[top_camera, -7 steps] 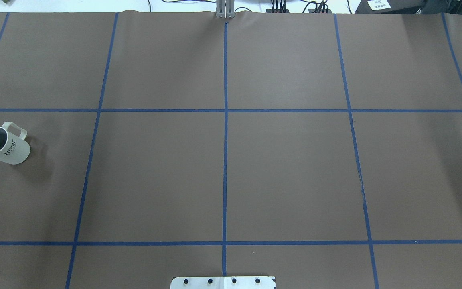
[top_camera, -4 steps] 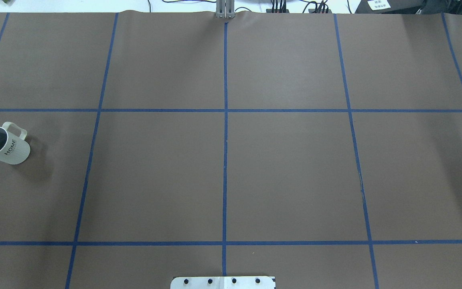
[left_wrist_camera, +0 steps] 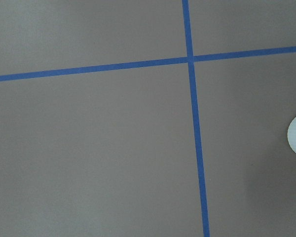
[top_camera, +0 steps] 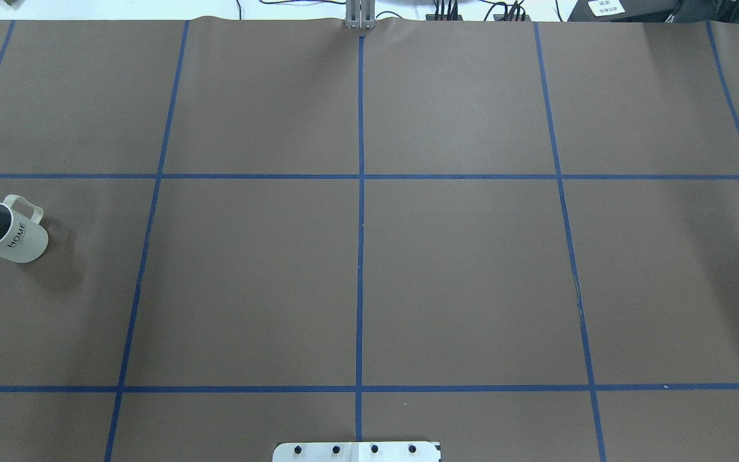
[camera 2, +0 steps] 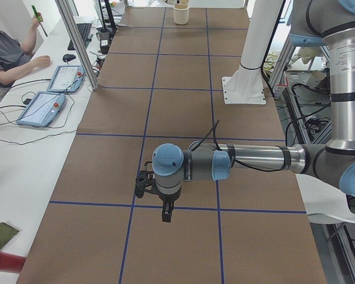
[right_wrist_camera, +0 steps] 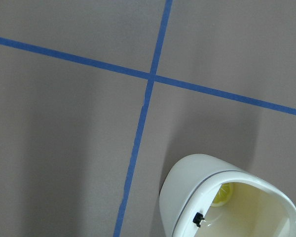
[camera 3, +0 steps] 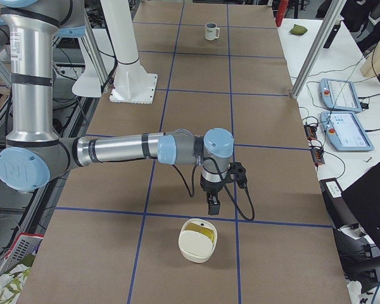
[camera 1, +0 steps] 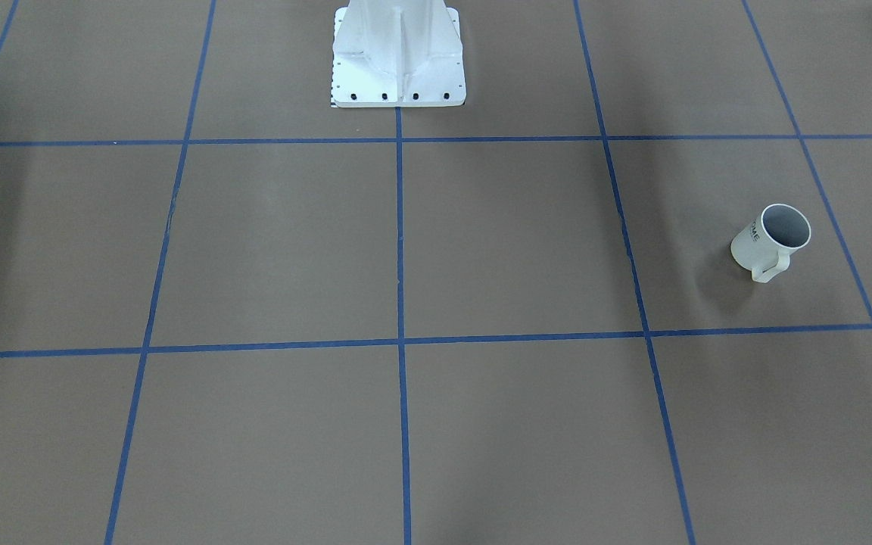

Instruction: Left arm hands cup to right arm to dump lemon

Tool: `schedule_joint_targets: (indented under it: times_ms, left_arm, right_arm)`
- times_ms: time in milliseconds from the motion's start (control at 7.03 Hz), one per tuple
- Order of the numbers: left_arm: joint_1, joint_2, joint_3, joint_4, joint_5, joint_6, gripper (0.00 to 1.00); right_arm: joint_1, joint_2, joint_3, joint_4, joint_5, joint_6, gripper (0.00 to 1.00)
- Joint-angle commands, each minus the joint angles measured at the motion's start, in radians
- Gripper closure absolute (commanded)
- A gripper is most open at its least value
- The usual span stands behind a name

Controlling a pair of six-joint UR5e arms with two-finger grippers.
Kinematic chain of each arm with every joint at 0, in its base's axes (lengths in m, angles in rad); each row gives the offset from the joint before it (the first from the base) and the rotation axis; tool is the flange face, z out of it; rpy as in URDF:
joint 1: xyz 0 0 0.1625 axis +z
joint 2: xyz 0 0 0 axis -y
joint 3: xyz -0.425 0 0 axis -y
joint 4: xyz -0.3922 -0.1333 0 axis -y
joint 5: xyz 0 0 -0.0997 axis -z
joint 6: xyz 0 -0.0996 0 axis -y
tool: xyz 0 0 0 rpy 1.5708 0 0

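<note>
White cup (top_camera: pixel 4 232) near L end, fingers (camera 2: pixel 165 213) unclear

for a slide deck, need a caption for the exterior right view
Right arm stretched over the table near a white container holding lemon; the cup stands at the far end.

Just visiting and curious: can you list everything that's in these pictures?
mug: one, white, grey inside, table's end on robot's left.
container: one, cream-white, table's end on robot's right.
lemon: yellow, inside container; count unclear.
table: one, brown, blue tape grid.
control tablets: two, grey-blue, side bench.
operator: one, grey shirt, at bench.
pedestal: one, white, table's robot side.
left arm: one, grey, blue caps; left tool above table, grip unclear.
right arm: one, same colours; right tool above table, grip unclear.
</note>
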Motion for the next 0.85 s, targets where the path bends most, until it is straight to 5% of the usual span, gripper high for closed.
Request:
schedule_joint_targets:
  times_ms: [0,712]
  left_arm:
    - [-0.001,0.057,-0.037,0.0,0.0,-0.001,0.0]
    - [0.001,0.071,-0.042,0.0,0.002,0.004,0.0]
  right_arm:
    - [0.002,-0.008,0.043,-0.002,0.002,0.0,0.0]
    - [0.002,-0.027,0.046,0.0,0.038,0.0,0.0]
